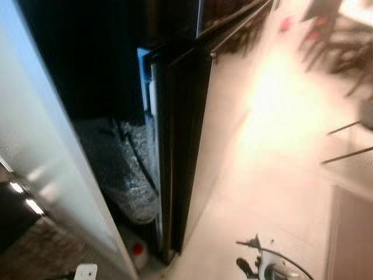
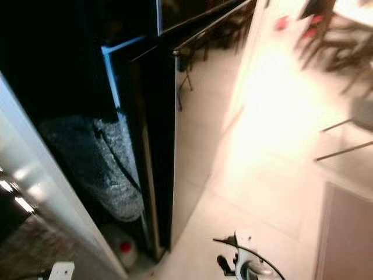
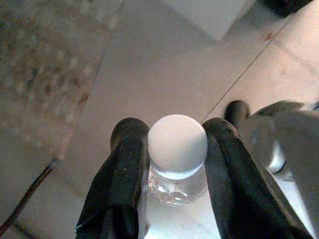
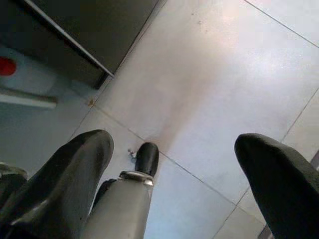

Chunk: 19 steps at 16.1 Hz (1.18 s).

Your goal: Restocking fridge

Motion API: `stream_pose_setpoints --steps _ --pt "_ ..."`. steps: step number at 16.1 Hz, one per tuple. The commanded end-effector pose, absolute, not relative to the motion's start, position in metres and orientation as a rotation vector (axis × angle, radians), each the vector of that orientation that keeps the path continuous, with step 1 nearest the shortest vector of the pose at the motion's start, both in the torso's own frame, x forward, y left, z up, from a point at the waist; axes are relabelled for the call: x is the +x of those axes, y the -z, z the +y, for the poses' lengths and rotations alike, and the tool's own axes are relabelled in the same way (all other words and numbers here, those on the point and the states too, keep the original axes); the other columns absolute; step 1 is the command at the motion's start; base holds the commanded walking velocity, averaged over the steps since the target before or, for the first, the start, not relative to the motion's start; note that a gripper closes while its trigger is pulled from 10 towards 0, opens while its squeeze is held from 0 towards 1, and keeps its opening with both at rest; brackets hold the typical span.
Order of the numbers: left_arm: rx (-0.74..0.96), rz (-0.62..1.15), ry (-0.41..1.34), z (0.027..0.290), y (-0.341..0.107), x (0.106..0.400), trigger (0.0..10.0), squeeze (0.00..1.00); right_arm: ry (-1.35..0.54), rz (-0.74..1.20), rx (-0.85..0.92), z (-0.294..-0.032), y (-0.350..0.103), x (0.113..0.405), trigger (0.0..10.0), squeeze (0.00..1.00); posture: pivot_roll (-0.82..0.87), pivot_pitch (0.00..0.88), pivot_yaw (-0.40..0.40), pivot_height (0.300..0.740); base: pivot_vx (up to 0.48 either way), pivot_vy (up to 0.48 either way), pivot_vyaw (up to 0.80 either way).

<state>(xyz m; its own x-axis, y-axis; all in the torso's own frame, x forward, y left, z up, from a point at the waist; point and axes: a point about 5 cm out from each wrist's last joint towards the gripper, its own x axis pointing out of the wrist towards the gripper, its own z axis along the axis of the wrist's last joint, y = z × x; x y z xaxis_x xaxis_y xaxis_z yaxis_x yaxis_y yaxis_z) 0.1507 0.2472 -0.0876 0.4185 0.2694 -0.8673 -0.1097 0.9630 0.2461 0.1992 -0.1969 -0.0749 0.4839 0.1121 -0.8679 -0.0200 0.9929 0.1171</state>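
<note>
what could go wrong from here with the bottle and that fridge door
1. The left gripper pinches the clear bottle only at its neck, just under the white cap, above tiled floor; a jolt might let it swing or slip.
2. The dark fridge door stands edge-on to the robot, so an arm could clip it on approach.
3. A red-capped jug sits low beside the door, and could be knocked over.
</note>
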Motion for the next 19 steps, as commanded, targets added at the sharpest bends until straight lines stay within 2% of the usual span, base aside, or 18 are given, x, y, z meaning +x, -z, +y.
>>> stream_pose_setpoints --steps 1,4,7,17,19 --pt "0.16 1.144 -0.246 0.2489 0.0907 0.1415 10.0 0.0 -0.068 1.036 0.11 -0.1952 0.0722 0.2049 10.0 0.0 0.16 0.0 -0.021 0.74 0.0 0.0 0.0" --pt "0.132 1.15 -0.252 0.2441 0.0932 0.1381 10.0 0.0 -0.06 1.028 0.108 -0.1974 0.0716 0.2054 10.0 0.0 0.15 0.0 -0.035 0.74 0.0 0.0 0.0" --pt "0.125 1.154 -0.254 0.2431 0.0939 0.137 10.0 0.0 -0.047 1.017 0.118 -0.1982 0.0712 0.2059 10.0 0.0 0.15 0.0 -0.041 0.74 0.0 0.322 0.0" --pt "0.123 1.156 -0.256 0.243 0.0939 0.1371 10.0 0.0 -0.031 1.003 0.111 -0.1994 0.0707 0.2067 10.0 0.0 0.15 0.0 -0.046 0.74 0.0 0.05 0.0" --pt "0.122 1.157 -0.256 0.2429 0.0939 0.1372 10.0 0.0 -0.026 1.001 0.11 -0.1997 0.0706 0.2069 10.0 0.0 0.15 0.0 -0.046 0.74 0.0 0.48 0.0"
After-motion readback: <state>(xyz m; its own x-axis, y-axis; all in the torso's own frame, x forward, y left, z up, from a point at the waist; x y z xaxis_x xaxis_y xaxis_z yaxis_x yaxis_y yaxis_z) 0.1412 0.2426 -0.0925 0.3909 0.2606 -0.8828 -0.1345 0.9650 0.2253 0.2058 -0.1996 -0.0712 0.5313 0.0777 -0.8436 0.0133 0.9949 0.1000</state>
